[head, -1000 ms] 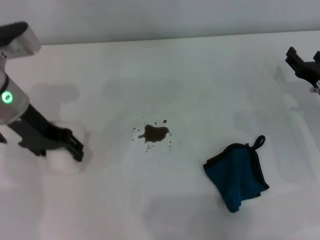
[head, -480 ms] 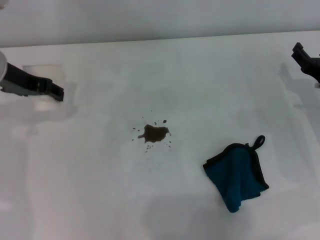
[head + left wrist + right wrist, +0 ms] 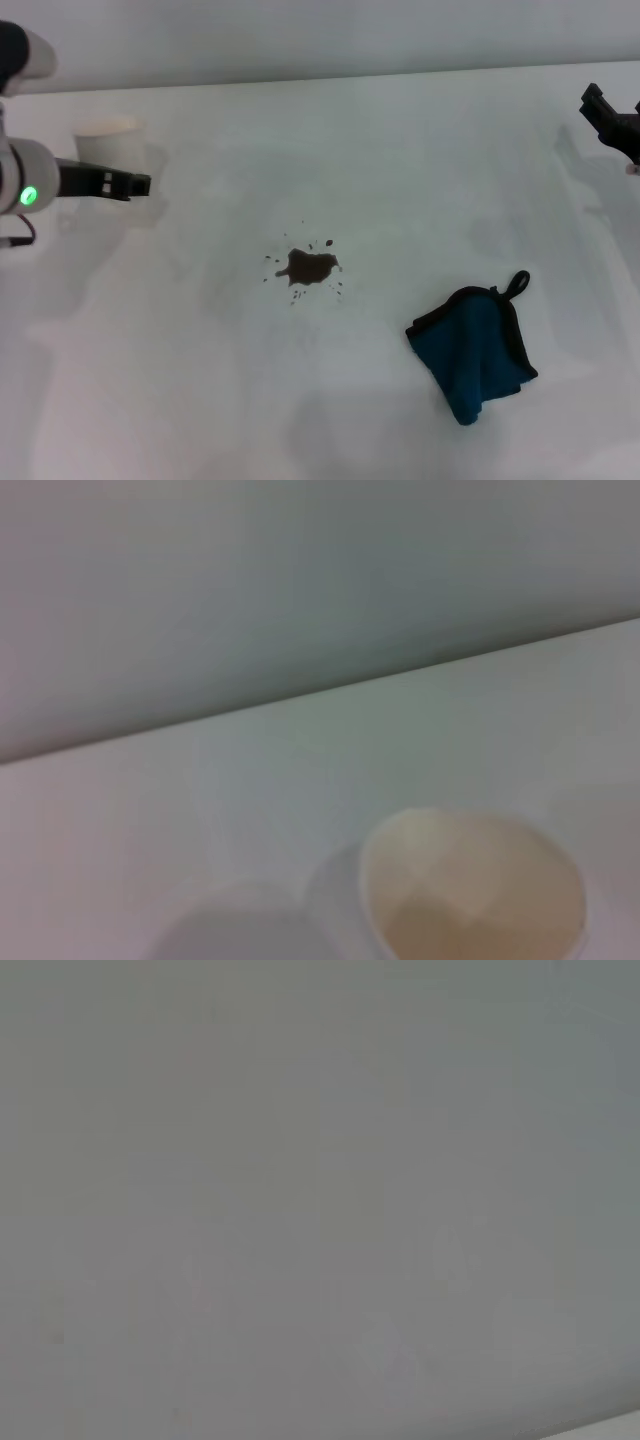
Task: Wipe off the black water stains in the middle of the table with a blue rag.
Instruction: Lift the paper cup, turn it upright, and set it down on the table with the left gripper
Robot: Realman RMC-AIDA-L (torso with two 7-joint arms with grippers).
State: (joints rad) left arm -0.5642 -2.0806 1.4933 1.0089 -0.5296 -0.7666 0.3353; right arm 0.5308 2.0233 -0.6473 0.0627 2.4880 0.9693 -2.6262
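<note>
The black water stains (image 3: 309, 267) are a small dark blotch with splatter dots in the middle of the white table (image 3: 400, 160). The blue rag (image 3: 474, 349) lies crumpled to the stains' right and nearer the front, its black loop pointing to the back. No gripper touches it. My left gripper (image 3: 118, 184) is at the far left, shut across the lower part of a white paper cup (image 3: 108, 138). The left wrist view looks down into the cup's mouth (image 3: 470, 895). My right gripper (image 3: 612, 122) is at the far right edge, well behind the rag.
The table's back edge (image 3: 330, 78) meets a grey wall. The right wrist view shows only plain grey surface.
My left arm has carried the white cup from the front left to the back left of the table. The right gripper, the rag and the stains have stayed put.
</note>
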